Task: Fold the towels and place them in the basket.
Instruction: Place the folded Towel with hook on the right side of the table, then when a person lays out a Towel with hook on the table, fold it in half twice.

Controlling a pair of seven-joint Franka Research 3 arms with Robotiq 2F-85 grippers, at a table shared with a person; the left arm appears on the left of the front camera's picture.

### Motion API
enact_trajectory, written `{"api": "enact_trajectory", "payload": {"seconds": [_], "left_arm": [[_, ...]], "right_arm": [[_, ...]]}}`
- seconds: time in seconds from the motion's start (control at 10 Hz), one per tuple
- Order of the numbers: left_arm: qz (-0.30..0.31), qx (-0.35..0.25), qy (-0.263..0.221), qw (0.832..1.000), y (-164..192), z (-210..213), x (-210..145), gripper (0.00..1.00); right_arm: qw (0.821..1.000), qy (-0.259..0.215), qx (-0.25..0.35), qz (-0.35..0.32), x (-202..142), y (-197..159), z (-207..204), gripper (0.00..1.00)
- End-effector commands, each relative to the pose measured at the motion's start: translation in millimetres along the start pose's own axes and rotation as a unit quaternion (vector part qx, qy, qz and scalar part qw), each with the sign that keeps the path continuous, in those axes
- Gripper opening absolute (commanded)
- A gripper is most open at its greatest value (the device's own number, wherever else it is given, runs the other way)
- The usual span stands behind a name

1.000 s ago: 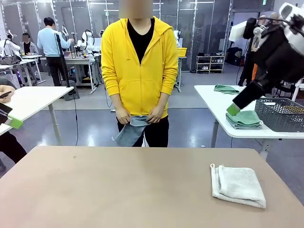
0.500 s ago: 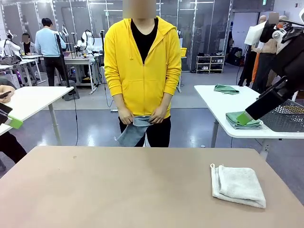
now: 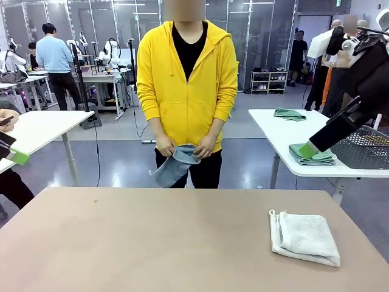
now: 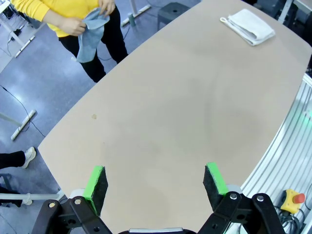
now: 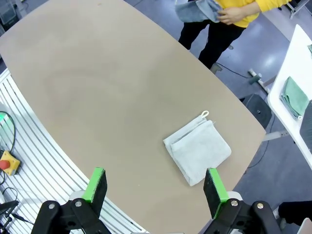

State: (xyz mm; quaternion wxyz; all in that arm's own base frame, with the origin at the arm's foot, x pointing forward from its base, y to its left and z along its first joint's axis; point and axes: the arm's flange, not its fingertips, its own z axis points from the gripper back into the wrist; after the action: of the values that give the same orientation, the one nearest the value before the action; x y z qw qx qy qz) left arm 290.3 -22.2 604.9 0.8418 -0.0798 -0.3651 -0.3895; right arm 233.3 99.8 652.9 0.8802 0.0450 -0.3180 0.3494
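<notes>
Front view: a person [image 3: 187, 85] in a yellow hoodie stands at the far side of the table [image 3: 152, 243]. Both of the person's hands [image 3: 165, 147] hold the blue-grey towel [image 3: 176, 165] bunched at waist height, off the table. The white towel [image 3: 304, 237] lies folded on the table toward its right side. The right end effector [image 3: 308, 149] hangs high on the right, above and behind the table. A green pad of the left end effector [image 3: 17, 157] shows at the left edge.

Left wrist view: the left end effector [image 4: 155, 181] is spread wide and holds nothing, over bare tabletop. The white towel [image 4: 249, 27] lies well apart at the far end, and the blue-grey towel [image 4: 92, 31] is in the person's hands beyond the table edge.

Right wrist view: the right end effector [image 5: 155, 185] is also spread wide and holds nothing. The white towel [image 5: 197, 148] lies just beyond it on the table, with its corner loop [image 5: 205, 114] pointing away.
</notes>
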Motion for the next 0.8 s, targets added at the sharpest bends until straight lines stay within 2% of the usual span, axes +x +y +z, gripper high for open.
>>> {"api": "enact_trajectory", "payload": {"seconds": [0.0,0.7], "left_arm": [[-0.001,0.005,0.004,1.0,0.3,-0.1,0.2,1.0],[-0.001,0.005,0.004,1.0,0.3,-0.1,0.2,1.0]], "right_arm": [[1.0,-0.003,-0.004,0.002,2.9,-0.6,-0.2,1.0],[1.0,-0.003,-0.004,0.002,2.9,-0.6,-0.2,1.0]]}}
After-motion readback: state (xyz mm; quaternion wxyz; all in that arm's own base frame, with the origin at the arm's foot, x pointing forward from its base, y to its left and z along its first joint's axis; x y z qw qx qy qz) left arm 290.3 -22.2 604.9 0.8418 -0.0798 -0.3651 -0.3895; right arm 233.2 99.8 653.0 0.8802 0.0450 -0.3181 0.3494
